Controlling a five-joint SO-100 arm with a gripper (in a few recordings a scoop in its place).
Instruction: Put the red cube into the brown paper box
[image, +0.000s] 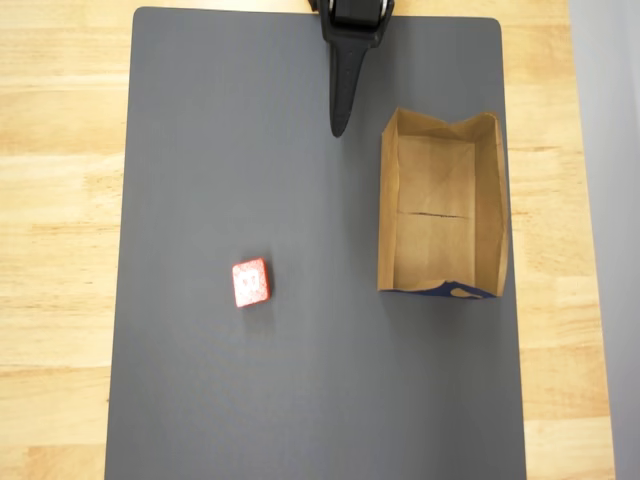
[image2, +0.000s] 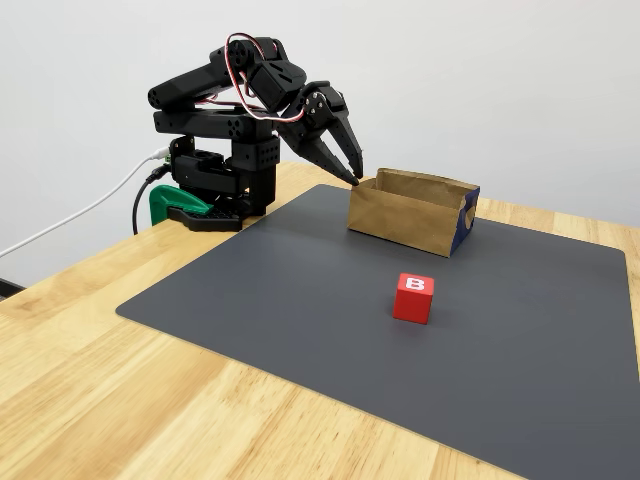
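A small bright red cube (image: 251, 281) with white markings is seen resting on a dark grey rectangular mat (image: 250, 150), which is laid over a light wooden table (image: 55, 200); in the fixed view a white letter "B" is shown on the cube's upper face (image2: 414, 297). The cube is placed alone in the open middle of the mat, well apart from everything else. In the overhead view it is found to the left of, and slightly nearer than, a shallow rectangular box of tan kraft paper (image: 491, 200) — a tray with thin folded walls, a crease across its floor and dark blue print at its near end. The box is set upright along the right side of the mat, and nothing is held inside it. The black two-finger gripper (image2: 352, 170) is held folded back at the far edge of the mat, just beside the far left corner of the box (image2: 400, 218), its fingers drawn together with nothing gripped — the arm's base is clamped to the table by a green clamp (image2: 170, 203).
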